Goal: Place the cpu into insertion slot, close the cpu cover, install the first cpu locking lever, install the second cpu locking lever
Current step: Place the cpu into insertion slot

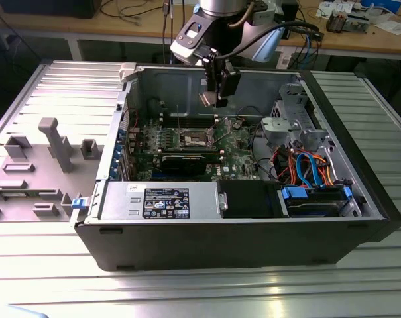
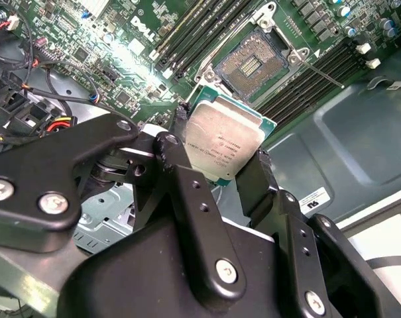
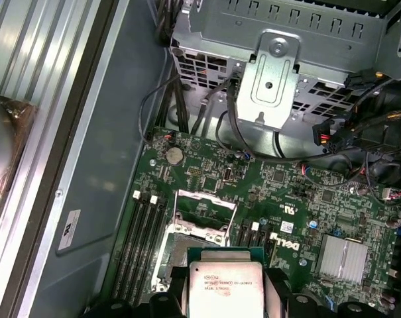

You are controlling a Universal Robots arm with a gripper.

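Pincer: I have it (image 1: 213, 101) in the upper middle of the exterior view, hanging over the open computer case (image 1: 253, 228) and well above the board inside.
Pincer opening: the jaws are drawn in only to the chip's width. In the second wrist view the two black fingers (image 2: 172, 151) press on two opposite edges of the cpu, so it is clamped on the chip and on nothing else.
Cpu: I see it (image 2: 223, 142) held flat between the fingers, silver-grey metal top facing the camera and a green edge showing around it. It is in the air and touches neither the board nor the socket.
Insertion slot: I see it (image 2: 250, 63) on the green board (image 3: 286, 199), its dark centre bare inside the silver rim. In the exterior view it (image 1: 195, 139) sits in the middle of the frame, lower than the pincer and slightly toward the exterior view's left.
Cpu cover: in the first wrist view the thin silver frame (image 3: 200, 228) stands lifted off the socket, so I read it as open.
Memory slots: long black strips (image 3: 144, 238) run beside the socket.
Power box: grey with a black label (image 1: 160, 201), at the lower left of the case in the exterior view.
Surface: ribbed metal (image 1: 187, 291) carries the case.
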